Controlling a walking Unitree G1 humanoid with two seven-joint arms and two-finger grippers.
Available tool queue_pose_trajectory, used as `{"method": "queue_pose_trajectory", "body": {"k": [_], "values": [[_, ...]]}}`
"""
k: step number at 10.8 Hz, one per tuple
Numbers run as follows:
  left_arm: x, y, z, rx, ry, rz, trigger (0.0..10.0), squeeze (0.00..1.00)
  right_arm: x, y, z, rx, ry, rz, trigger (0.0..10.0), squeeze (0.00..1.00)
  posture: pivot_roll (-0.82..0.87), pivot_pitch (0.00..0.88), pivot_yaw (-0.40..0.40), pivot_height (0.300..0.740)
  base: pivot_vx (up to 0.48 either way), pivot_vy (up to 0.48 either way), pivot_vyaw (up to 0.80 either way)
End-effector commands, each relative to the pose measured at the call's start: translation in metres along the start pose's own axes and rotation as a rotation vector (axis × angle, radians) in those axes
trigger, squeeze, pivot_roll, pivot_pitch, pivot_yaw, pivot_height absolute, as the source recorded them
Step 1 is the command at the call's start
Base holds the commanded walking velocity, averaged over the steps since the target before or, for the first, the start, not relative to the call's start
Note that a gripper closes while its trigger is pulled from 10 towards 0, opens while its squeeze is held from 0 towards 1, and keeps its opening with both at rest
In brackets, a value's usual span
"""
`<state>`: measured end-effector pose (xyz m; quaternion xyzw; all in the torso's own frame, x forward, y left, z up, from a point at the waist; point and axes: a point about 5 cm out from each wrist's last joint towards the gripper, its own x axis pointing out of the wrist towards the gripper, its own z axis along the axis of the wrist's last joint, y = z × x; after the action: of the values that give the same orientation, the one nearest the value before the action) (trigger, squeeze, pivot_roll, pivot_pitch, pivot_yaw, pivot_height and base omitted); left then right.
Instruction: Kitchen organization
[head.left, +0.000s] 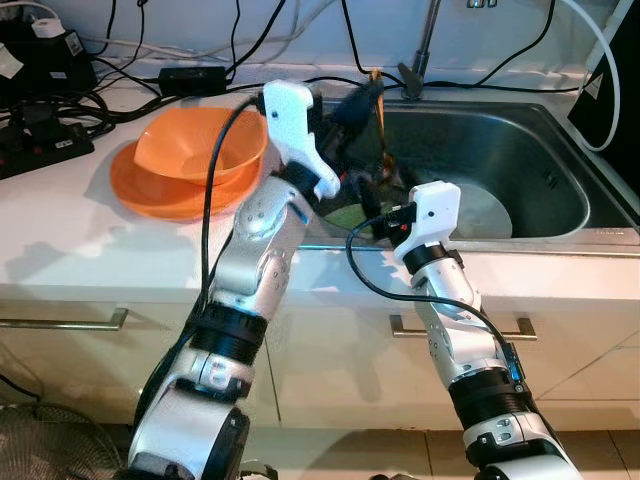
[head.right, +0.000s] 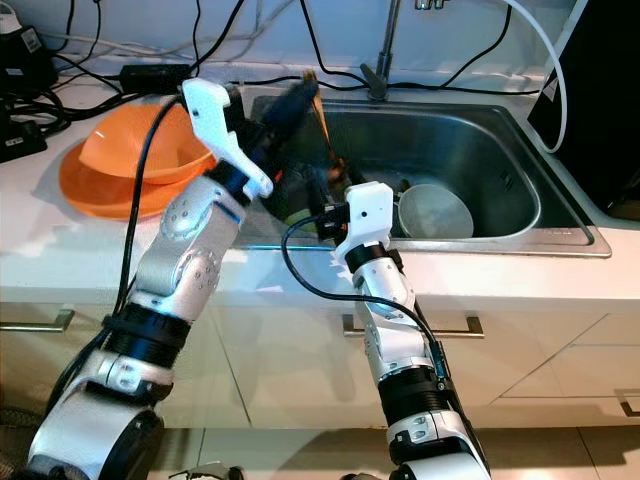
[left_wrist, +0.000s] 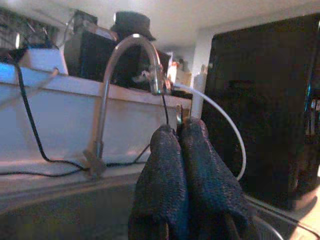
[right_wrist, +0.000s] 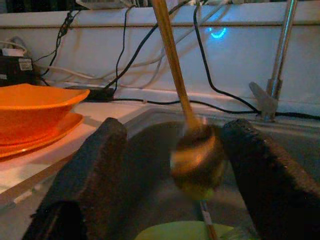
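Item: long-handled amber-brown spoon or ladle with a slim handle and rounded bowl (right_wrist: 196, 155), hanging bowl-down over the left end of the sink. Its handle top is pinched in the left gripper (head.left: 368, 92), whose two black fingers (left_wrist: 165, 195) are pressed together around it. In the right wrist view the bowl blurs, so it appears to be swinging.

Handling, as judged: light, stiff, probably smooth and a little slippery; held at the handle tip it pivots freely. A hold lower on the handle, nearer the bowl, would steady it.

Right gripper (right_wrist: 172, 175): fingers spread wide apart, reaching over the sink's front rim, with the spoon bowl hanging between the two pads and touching neither.

Beneath: something pale green (right_wrist: 175, 231), kind unclear, lies in the sink below the bowl.

Surround: stainless steel sink (head.left: 540, 150) holding a round grey-white bowl (head.right: 434, 210); chrome tap (left_wrist: 112, 90) behind it. On the white counter (head.left: 60, 230), left of the sink, an orange bowl (head.left: 195, 145) sits in an orange plate (head.left: 150, 195). Black cables (head.left: 150, 95) trail along the back wall.
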<state>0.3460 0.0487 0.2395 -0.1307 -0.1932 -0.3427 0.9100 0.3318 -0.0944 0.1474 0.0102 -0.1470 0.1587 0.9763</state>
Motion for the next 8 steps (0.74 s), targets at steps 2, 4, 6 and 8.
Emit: {"method": "queue_pose_trajectory", "body": {"k": [2, 4, 6, 8], "values": [[0.0001, -0.0070, 0.0002, -0.011, 0.013, -0.038, 10.0, 0.00, -0.0001, -0.0023, 0.0027, -0.009, -0.008, -0.028, 10.0, 0.00, 0.02, 0.000, 0.017, 0.740, 0.000, 0.000, 0.00], [-0.0015, -0.0095, -0.0024, -0.017, 0.029, -0.045, 10.0, 0.00, 0.0016, -0.0033, 0.0044, -0.005, -0.011, -0.038, 10.0, 0.00, 0.02, 0.000, 0.016, 0.740, 0.000, 0.000, 0.00], [-0.0022, -0.0105, -0.0043, -0.023, 0.044, -0.051, 10.0, 0.00, 0.0047, -0.0019, 0.0037, -0.002, -0.005, -0.034, 10.0, 0.00, 0.02, 0.000, 0.016, 0.740, 0.000, 0.000, 0.00], [-0.0040, -0.0101, -0.0046, -0.020, 0.057, -0.053, 10.0, 0.00, 0.0092, -0.0034, 0.0029, -0.005, 0.004, -0.032, 9.4, 0.00, 0.04, 0.000, 0.014, 0.740, 0.000, 0.000, 0.00]]}}
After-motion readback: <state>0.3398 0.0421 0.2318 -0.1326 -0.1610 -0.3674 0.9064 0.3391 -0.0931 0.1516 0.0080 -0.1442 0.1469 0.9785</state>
